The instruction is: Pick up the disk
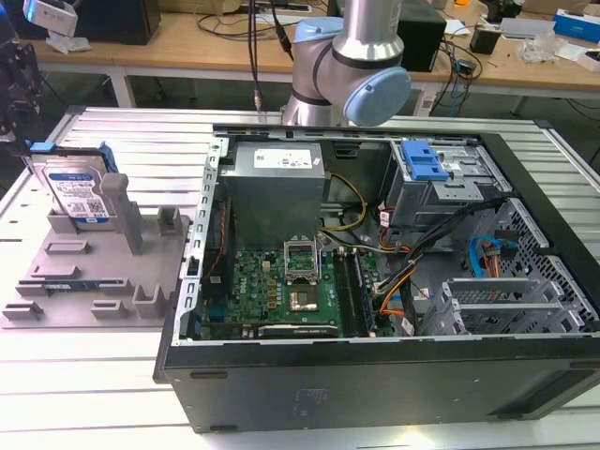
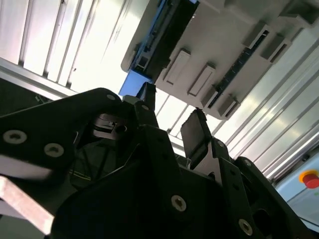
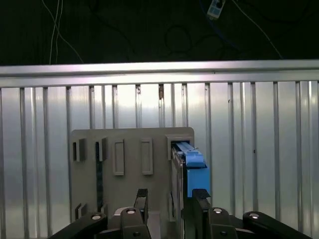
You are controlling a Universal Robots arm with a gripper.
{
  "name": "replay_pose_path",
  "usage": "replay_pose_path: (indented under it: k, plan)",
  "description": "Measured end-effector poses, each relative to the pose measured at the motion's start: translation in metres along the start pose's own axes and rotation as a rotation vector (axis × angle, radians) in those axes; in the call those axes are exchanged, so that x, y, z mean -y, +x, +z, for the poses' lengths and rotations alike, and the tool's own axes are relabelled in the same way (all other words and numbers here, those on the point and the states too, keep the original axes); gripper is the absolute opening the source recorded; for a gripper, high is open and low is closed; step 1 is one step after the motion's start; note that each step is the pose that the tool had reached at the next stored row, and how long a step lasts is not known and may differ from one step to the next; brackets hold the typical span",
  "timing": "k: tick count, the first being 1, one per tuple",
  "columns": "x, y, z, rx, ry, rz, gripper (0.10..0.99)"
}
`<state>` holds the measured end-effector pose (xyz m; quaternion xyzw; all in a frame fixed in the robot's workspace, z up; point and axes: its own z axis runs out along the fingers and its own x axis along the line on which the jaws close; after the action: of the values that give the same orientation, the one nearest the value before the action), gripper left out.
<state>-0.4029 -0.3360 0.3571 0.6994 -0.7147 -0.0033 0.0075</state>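
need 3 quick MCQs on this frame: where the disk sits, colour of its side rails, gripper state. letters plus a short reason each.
1. The disk is:
A. lying flat on the floor
B. standing on edge on the grey fixture plate
C. inside a cardboard box

2. The disk's side rails are:
A. blue
B. red
C. yellow

3. The gripper is:
A. shut on the disk
B. shut on nothing
C. open, holding nothing

Answers:
1 B: the exterior view shows it upright among the plate's posts.
2 A: blue rails show in the exterior view and the first wrist view.
3 C: both wrist views show a gap between the fingers with nothing in it.
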Motion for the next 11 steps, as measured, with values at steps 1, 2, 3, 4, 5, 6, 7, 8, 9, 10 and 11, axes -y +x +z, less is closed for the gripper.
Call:
replay_pose_path:
  k: [1, 2, 3, 4, 5, 6, 7, 8, 9, 10, 11]
  plan:
    - [-0.0011, -0.0033, 0.0003, -0.0003, 0.000, -0.001, 0.482]
    - [-0.0013, -0.0075, 0.0009, -0.0023, 0.000, -0.001, 0.482]
    - [-0.0013, -0.0100, 0.0014, -0.0035, 0.000, -0.001, 0.482]
    - [-0.0014, -0.0133, 0.0022, -0.0053, 0.000, -0.002, 0.482]
    - [-0.0015, -0.0155, 0.0026, -0.0066, 0.000, -0.002, 0.482]
    - [-0.0016, -0.0186, 0.0034, -0.0081, 0.000, -0.002, 0.482]
    - [-0.0017, -0.0207, 0.0040, -0.0091, 0.000, -0.003, 0.482]
    - [-0.0019, -0.0215, 0.0045, -0.0109, 0.000, -0.003, 0.482]
    - [-0.0019, -0.0215, 0.0045, -0.0110, 0.000, -0.003, 0.482]
    - [-0.0019, -0.0215, 0.0045, -0.0111, 0.000, -0.003, 0.482]
    - [-0.0019, -0.0215, 0.0045, -0.0112, 0.000, -0.003, 0.482]
